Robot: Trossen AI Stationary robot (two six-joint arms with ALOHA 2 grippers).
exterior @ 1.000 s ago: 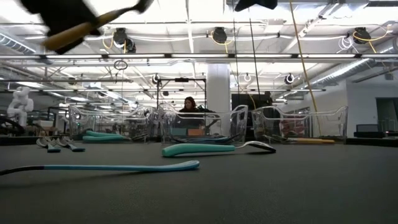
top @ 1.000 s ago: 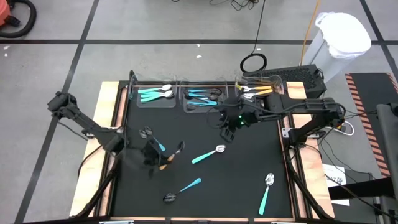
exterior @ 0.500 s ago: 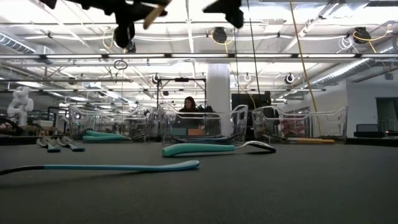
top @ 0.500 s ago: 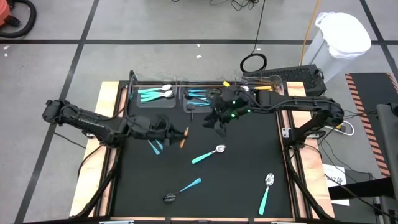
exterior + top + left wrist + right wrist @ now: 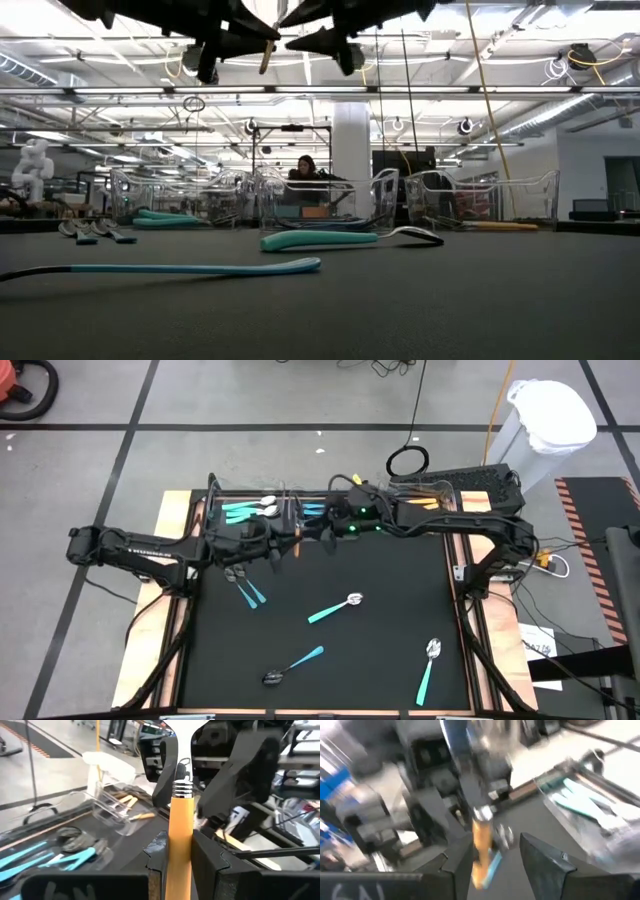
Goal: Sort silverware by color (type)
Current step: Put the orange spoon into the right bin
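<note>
Clutter on the black mat [image 5: 400, 610] was sparse: a teal-handled spoon [image 5: 334, 607] lay near the middle, a light-blue-handled spoon [image 5: 296, 663] nearer the front edge, another teal spoon [image 5: 428, 668] toward the front right, and a few short utensils [image 5: 243, 585] lay below the left arm. None of these lay in the air space where the arms met.

Three clear bins stood along the far edge. The left bin [image 5: 245, 511] held teal-handled pieces with shiny heads, the middle bin [image 5: 318, 512] light-blue ones, partly hidden by the arms, and the right bin [image 5: 425, 498] orange ones.

Above the mat, just before the middle bin, the left gripper [image 5: 174, 851] pinched an orange-handled utensil [image 5: 181, 827] by its handle, held upright. The right gripper [image 5: 492, 852] faced it closely, fingers spread on either side of that handle without touching.
</note>
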